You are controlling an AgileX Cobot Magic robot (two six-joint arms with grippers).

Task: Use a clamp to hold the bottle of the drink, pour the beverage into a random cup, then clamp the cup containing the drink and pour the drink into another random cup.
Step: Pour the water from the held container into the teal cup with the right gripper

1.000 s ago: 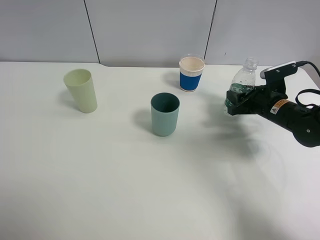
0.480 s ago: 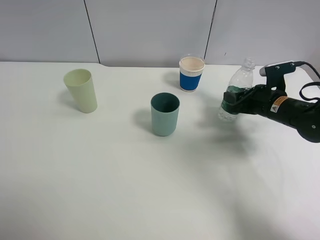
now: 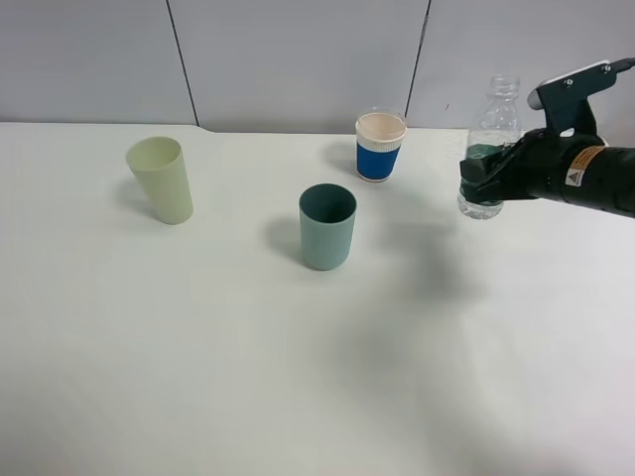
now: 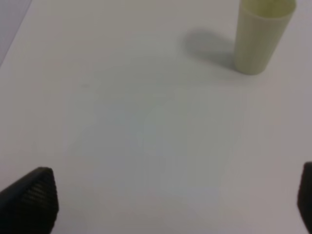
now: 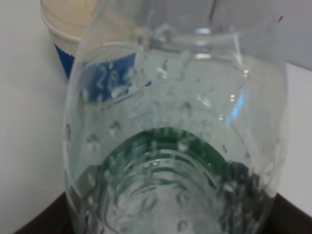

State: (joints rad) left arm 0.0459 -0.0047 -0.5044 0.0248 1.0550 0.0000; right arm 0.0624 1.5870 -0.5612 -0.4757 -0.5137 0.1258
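Currently the right gripper (image 3: 482, 184) is clamped on the upright bottle (image 3: 493, 124), water droplets (image 5: 115, 127) clinging inside it.

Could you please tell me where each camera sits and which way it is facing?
Exterior high: mounted high off the arms, looking down over the table toward the wall; shows the right arm holding the bottle aloft.
Left wrist: arm-mounted, looking down at table and the pale yellow-green cup; only its open jaws' dark tips show.
Right wrist: arm-mounted, looking along its shut jaws, filled by the bottle, the paper cup behind it.
Shared: exterior and left wrist see the pale yellow-green cup; exterior and right wrist, bottle and paper cup.
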